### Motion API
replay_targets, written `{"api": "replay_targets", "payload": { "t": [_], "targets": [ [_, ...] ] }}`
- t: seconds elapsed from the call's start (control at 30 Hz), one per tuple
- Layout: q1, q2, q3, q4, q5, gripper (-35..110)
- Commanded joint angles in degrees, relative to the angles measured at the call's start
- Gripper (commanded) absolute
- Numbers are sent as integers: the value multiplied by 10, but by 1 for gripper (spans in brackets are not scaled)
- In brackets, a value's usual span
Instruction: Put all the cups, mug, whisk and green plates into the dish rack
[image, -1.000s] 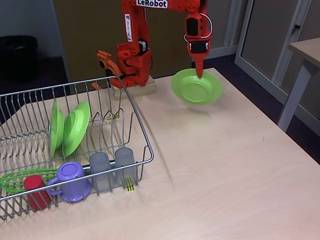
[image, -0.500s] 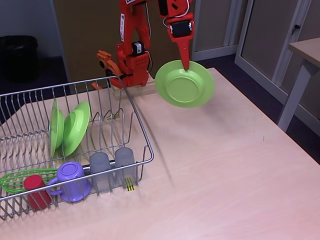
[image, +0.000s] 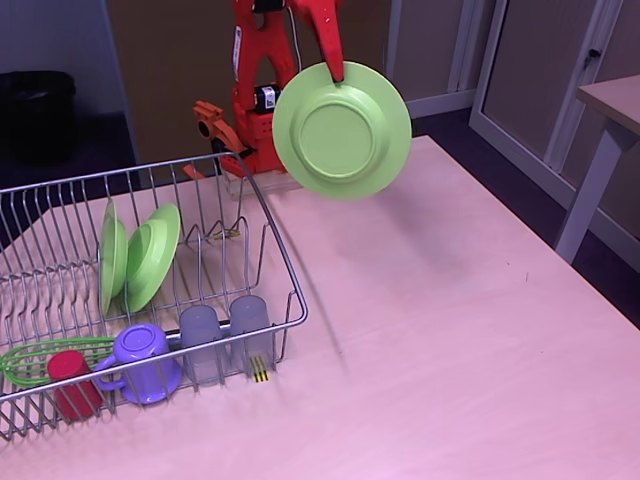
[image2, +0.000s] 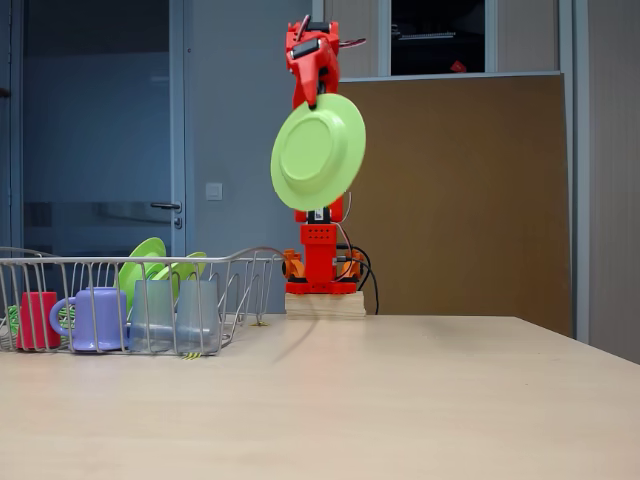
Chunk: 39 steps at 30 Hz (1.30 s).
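Observation:
My orange gripper is shut on the top rim of a lime-green plate, which hangs high above the table, near the dish rack's far right corner. The silver wire dish rack stands at the left. Two more green plates lean upright between its prongs. Along its near side sit the red cup, the purple mug, two grey-blue tumblers and the green whisk.
The arm's base stands on a wooden block behind the rack. The light wooden table stretches bare to the right of the rack. Another table's corner shows at the far right.
The arm has lifted the green plate higher and carried it left toward the rack, and the plate now hangs more upright.

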<state>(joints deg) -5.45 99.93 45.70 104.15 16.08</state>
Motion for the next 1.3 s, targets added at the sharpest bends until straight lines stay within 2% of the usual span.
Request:
{"api": "replay_targets", "payload": {
  "t": [0.0, 0.3, 0.6, 0.77, 1.0, 1.27],
  "targets": [
    [44, 44, 55, -25, -3, 0],
    [197, 147, 318, -113, 11, 0],
    [279, 181, 446, -171, -21, 0],
    [314, 183, 478, -202, -52, 0],
    [337, 156, 417, -173, -80, 0],
    [352, 154, 444, -191, -91, 0]
  ]
}}
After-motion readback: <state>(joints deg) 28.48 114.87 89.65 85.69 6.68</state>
